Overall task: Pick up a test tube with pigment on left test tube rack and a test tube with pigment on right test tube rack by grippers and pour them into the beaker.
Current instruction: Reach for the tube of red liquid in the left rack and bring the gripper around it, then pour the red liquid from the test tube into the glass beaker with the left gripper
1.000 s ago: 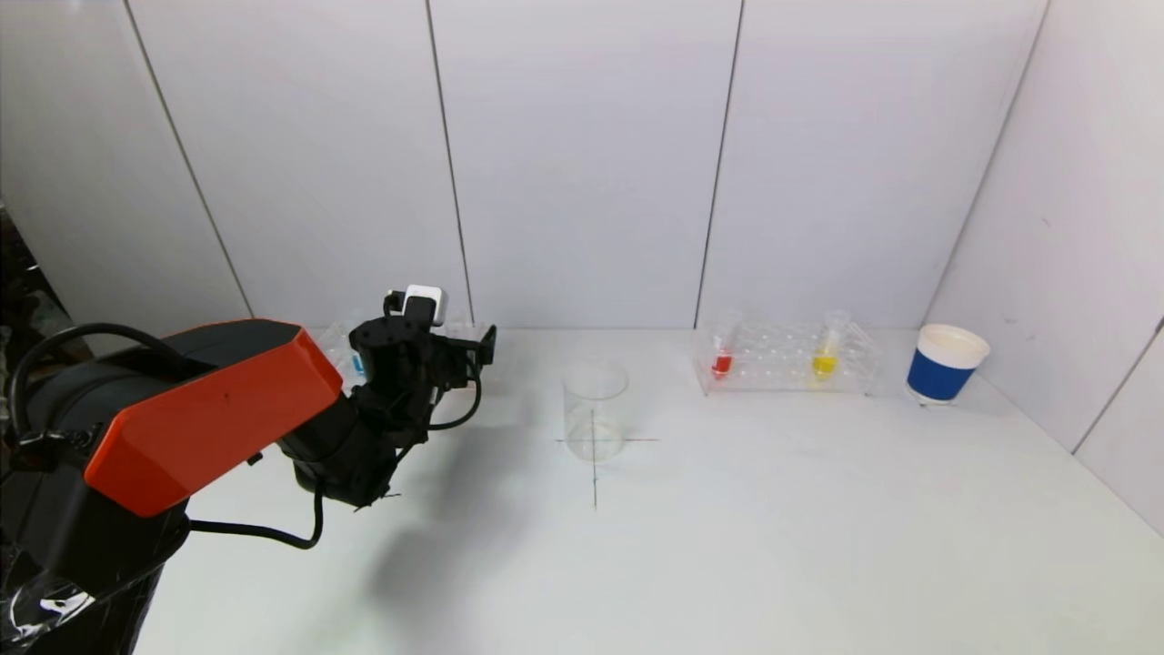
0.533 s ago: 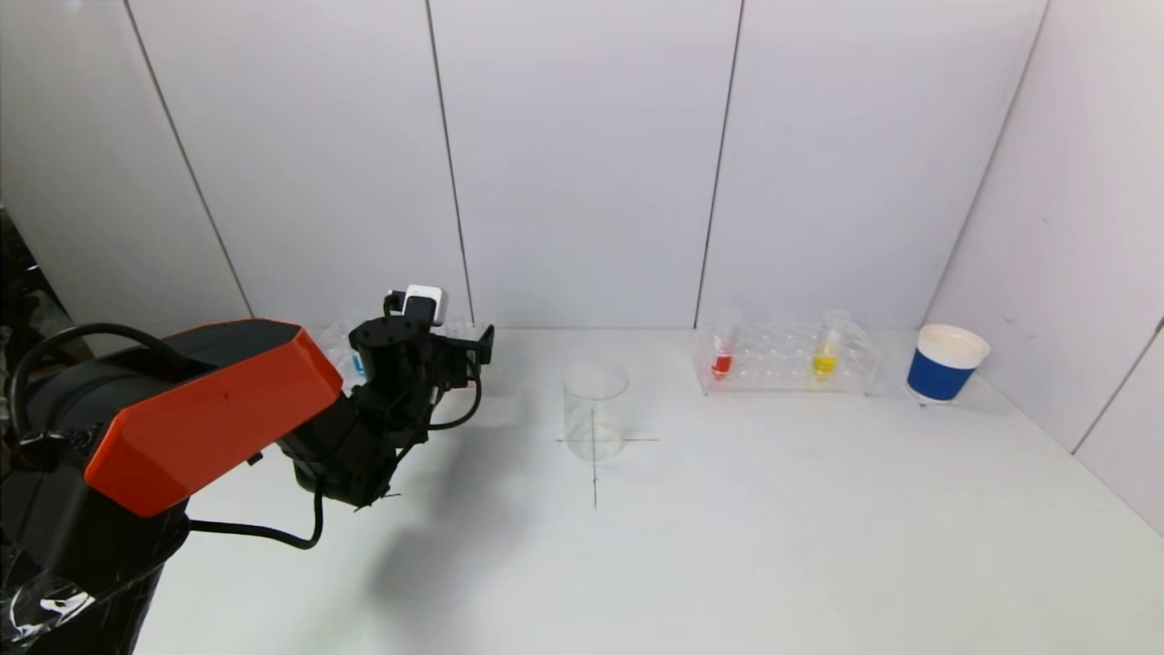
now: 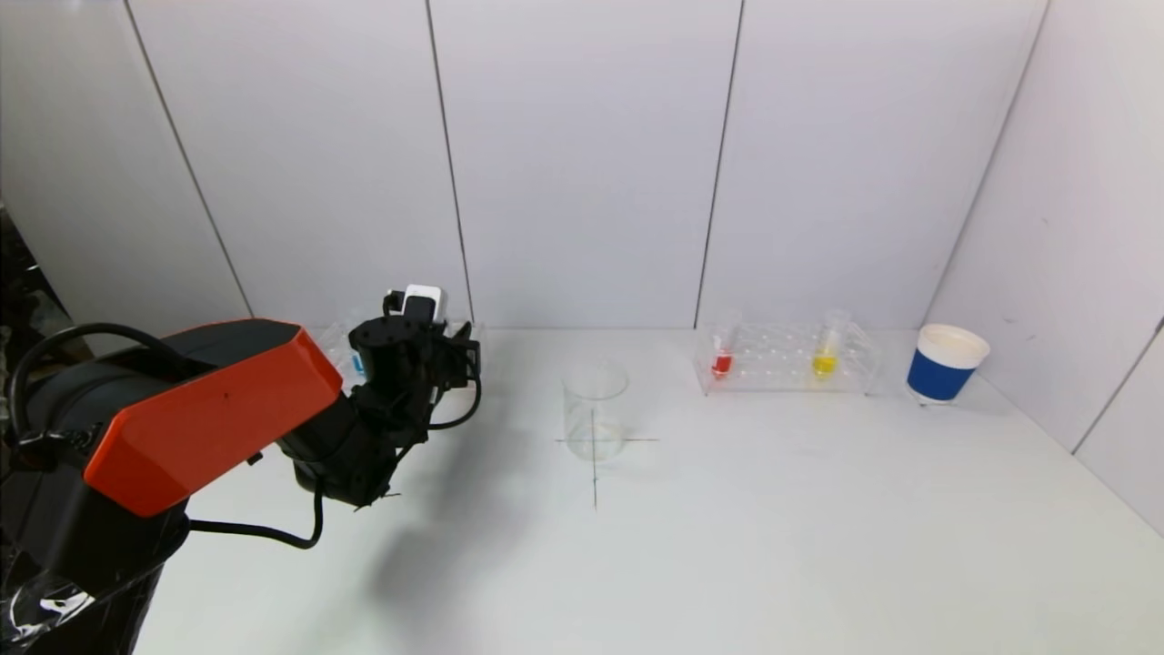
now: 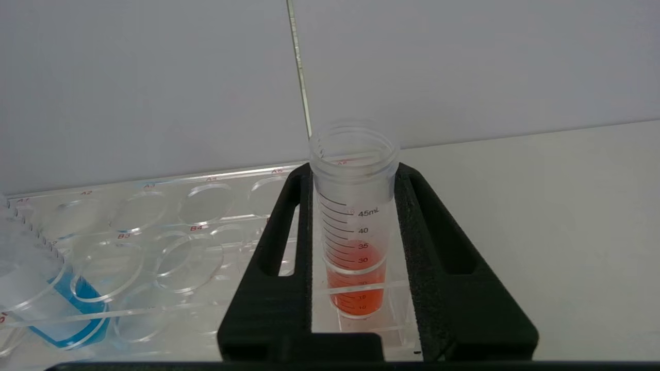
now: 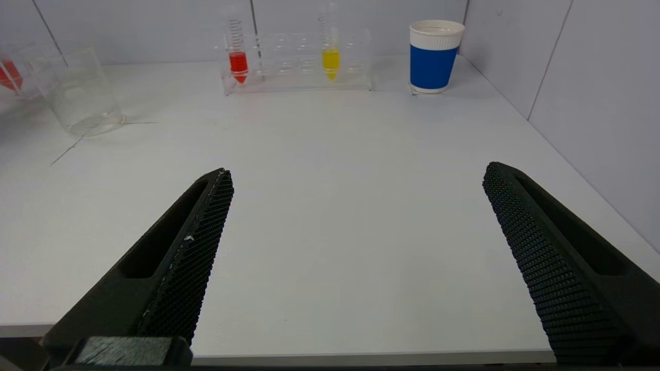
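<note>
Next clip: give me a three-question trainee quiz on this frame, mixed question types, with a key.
1. True or false: the left gripper has its jaws against the orange-red test tube.
2. The right gripper is: A open, B shut on a tube, C at the blue paper cup.
3. Fill in: the glass beaker is ____.

Key: 1 true; 2 A; 3 empty.

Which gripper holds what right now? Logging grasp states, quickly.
Left gripper: shut on the orange-red test tube, in its rack.
Right gripper: open, empty, above the table.
</note>
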Robot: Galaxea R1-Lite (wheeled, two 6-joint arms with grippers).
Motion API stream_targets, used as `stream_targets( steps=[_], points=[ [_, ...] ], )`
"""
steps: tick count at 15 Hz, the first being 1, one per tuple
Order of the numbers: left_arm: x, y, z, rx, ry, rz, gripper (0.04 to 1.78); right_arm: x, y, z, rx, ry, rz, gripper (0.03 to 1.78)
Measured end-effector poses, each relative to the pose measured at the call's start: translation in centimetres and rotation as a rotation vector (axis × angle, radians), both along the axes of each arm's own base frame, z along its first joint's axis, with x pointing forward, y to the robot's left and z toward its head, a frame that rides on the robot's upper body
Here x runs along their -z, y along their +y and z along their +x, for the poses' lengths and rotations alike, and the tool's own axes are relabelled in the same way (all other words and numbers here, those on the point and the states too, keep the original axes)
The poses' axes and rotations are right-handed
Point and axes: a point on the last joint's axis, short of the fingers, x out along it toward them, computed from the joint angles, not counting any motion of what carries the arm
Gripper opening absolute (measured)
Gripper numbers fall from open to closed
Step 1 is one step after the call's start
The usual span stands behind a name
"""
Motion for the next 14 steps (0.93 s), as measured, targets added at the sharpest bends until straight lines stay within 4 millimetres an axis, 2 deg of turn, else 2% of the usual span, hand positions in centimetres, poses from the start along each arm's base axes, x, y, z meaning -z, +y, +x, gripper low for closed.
stream_targets(
  steps=[2,14],
  points=[
    [-0.02,-0.02,-0.01,0.001,0.0,0.0,0.42,0.0,0.0,0.0,0.0,0.0,0.0,1.76],
    [-0.47,0.01,-0.08,0.0,-0.009,-0.002,0.42,0.0,0.0,0.0,0.0,0.0,0.0,1.76]
  ],
)
